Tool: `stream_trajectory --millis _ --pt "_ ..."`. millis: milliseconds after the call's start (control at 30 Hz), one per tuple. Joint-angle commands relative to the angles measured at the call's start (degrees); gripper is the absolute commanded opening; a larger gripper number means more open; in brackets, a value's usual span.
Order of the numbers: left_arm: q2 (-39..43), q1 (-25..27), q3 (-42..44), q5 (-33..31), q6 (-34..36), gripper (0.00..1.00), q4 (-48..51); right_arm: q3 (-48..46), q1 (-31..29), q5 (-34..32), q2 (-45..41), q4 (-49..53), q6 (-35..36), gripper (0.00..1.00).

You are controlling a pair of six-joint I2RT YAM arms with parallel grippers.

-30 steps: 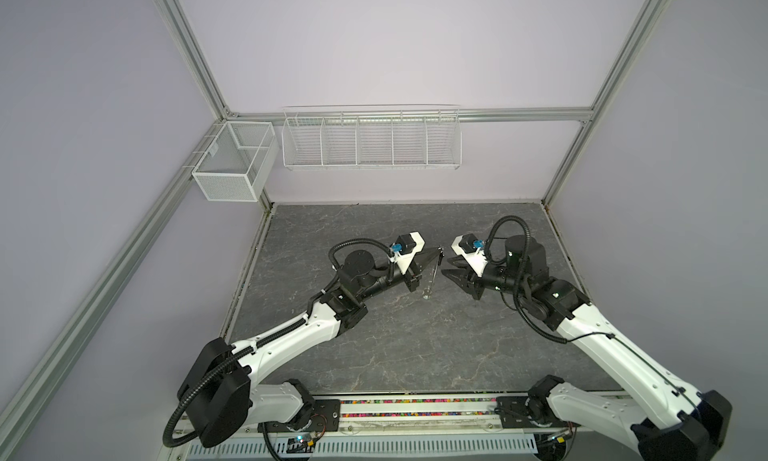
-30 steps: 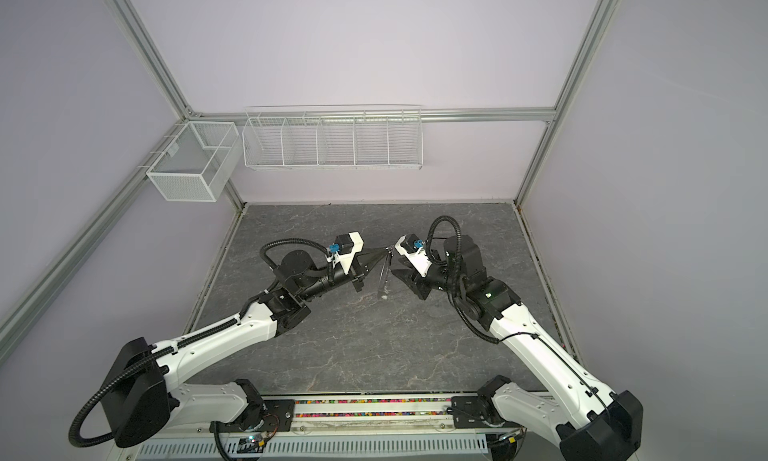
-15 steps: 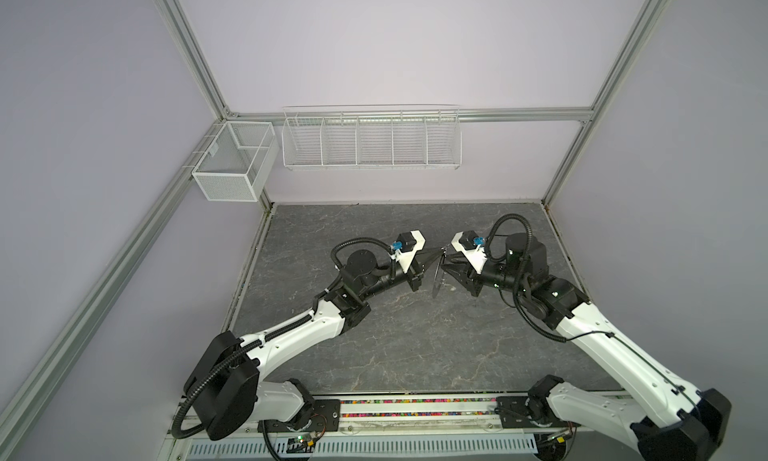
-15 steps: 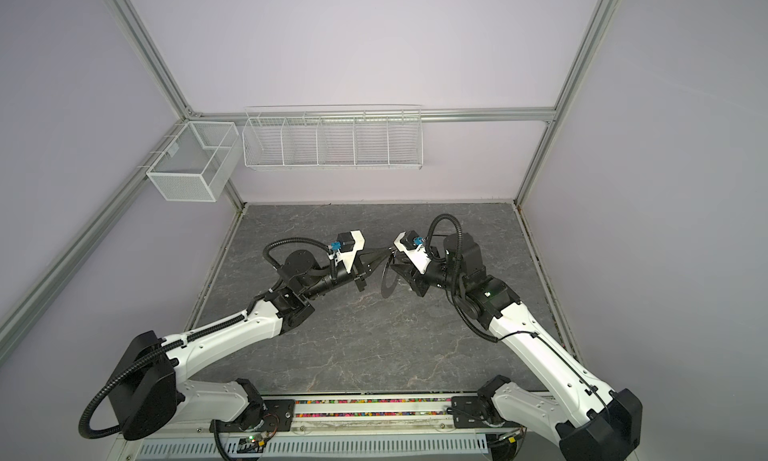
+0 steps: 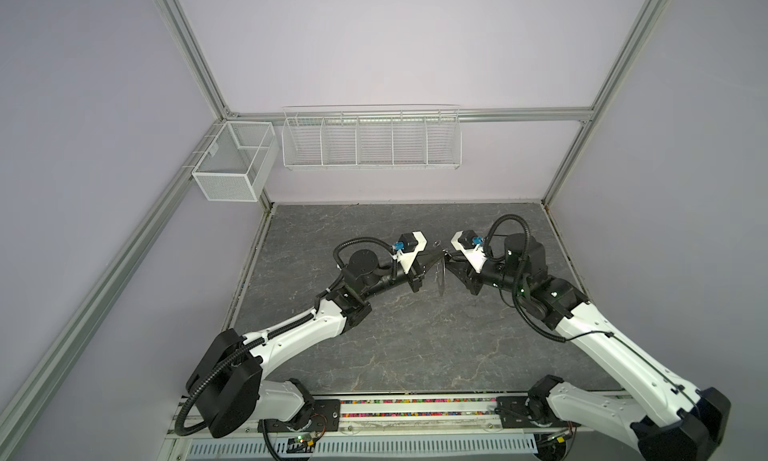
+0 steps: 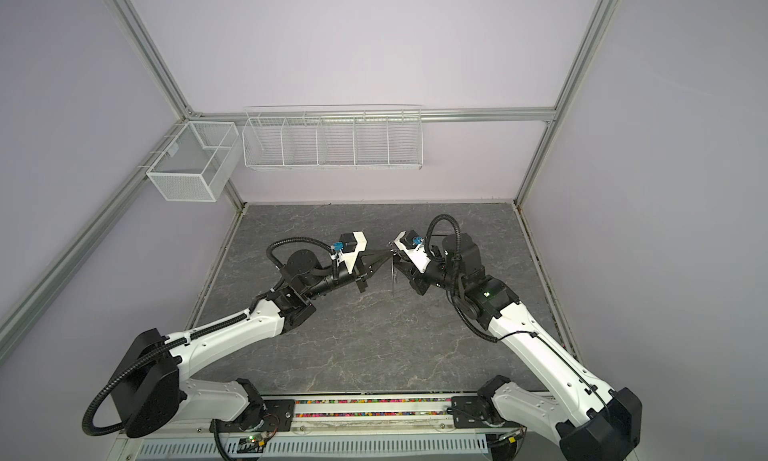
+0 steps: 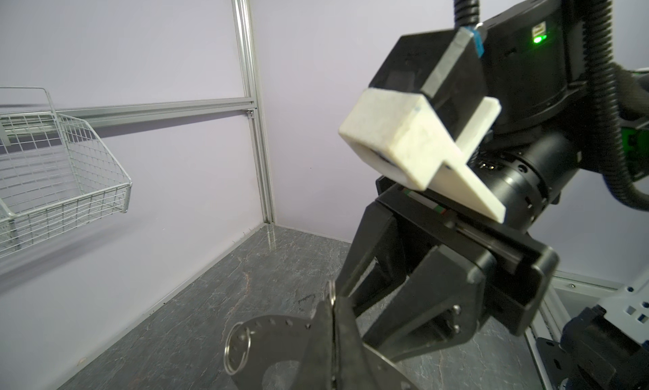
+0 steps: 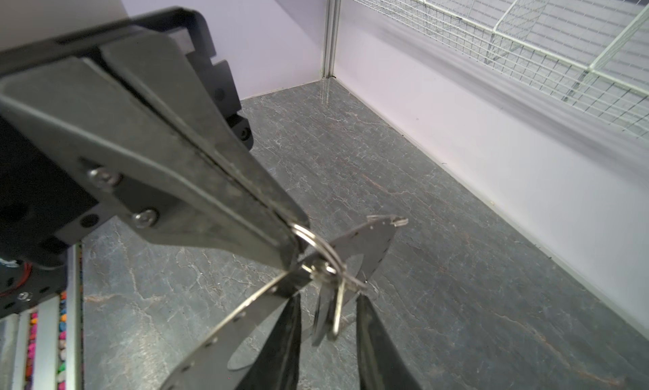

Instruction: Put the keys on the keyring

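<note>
The keyring [image 5: 440, 274] [image 6: 392, 273], a flat grey disc with rim holes, hangs edge-on above the mat in both top views. My left gripper [image 5: 440, 255] [image 6: 389, 253] [image 7: 332, 297] is shut on its rim and on a wire loop there. In the left wrist view another wire loop [image 7: 237, 349] hangs from the disc [image 7: 277, 339]. My right gripper [image 5: 448, 268] [image 6: 397, 268] [image 8: 328, 302] faces the left gripper [image 8: 296, 240] and is open. A hanging wire loop [image 8: 337, 311] from the disc [image 8: 367, 244] sits in its gap, touching neither finger. The keys are out of view.
A long white wire basket [image 5: 371, 139] hangs on the back wall. A white mesh box [image 5: 232, 168] hangs on the left frame. The grey marbled mat [image 5: 395, 346] ends at a front rail [image 5: 415, 409] with the arm bases.
My right gripper has barely moved beside the disc and its jaws have narrowed. The left gripper has stayed shut on the disc, shifting only slightly.
</note>
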State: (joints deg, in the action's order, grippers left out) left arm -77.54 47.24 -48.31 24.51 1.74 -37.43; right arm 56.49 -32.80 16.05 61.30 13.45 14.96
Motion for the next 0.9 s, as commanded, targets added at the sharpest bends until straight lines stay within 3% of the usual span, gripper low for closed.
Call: stream_trajectory --millis 0,167,433,867 --pt "-0.42 -0.16 -1.27 0.82 -0.83 0.00 -1.00 0.88 -1.43 -2.30 -1.04 -0.53 2.11 0.26" --pt "-0.57 -0.13 -1.47 1.27 -1.05 0.00 -0.80 0.67 -2.80 -4.79 -0.90 -0.36 3.65 0.23" --pt "0.07 -0.15 -0.99 -0.48 -1.06 0.00 -1.24 1.28 -4.35 -7.80 -0.56 0.56 5.20 0.08" --pt "0.20 -0.18 0.04 -4.95 -2.66 0.00 -7.57 0.36 -8.40 -15.48 -0.39 -0.49 6.46 0.07"
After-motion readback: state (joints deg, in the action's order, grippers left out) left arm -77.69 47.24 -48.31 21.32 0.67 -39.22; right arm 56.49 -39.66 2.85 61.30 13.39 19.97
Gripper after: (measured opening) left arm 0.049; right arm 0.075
